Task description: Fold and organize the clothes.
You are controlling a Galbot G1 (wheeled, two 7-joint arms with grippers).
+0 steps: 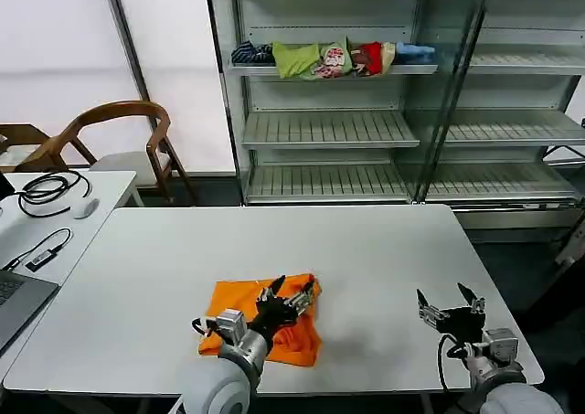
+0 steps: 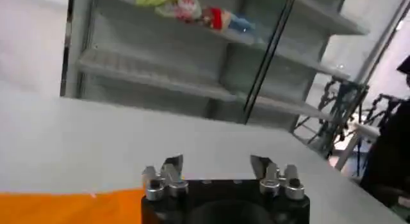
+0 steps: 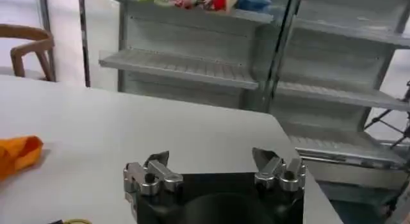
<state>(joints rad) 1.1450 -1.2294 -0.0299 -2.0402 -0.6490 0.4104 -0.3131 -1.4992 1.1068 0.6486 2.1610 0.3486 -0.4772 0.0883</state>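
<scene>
The orange T-shirt (image 1: 265, 327) lies crumpled and partly folded on the white table (image 1: 366, 259), near the front edge and left of centre. The left gripper (image 1: 291, 292) hovers over the shirt's rear portion, jaws spread apart and holding nothing; in the left wrist view its fingertips (image 2: 172, 164) stand clear of the fabric, with an orange edge (image 2: 70, 207) just beside the gripper body. The right gripper (image 1: 448, 300) sits well apart from the shirt, over bare table near the right front corner, jaws likewise parted and empty; the right wrist view shows a fold of the shirt (image 3: 18, 153) far off to one side. Nothing lies between either gripper and the garment. Behind the table stands a metal shelving unit (image 1: 329, 131), and a bundle of green, red and blue garments (image 1: 329, 59) rests on an upper shelf. A wooden chair (image 1: 119, 140) stands at the rear left. A side desk (image 1: 101, 190) carries a coiled cable (image 1: 50, 190) and a laptop (image 1: 14, 300)
</scene>
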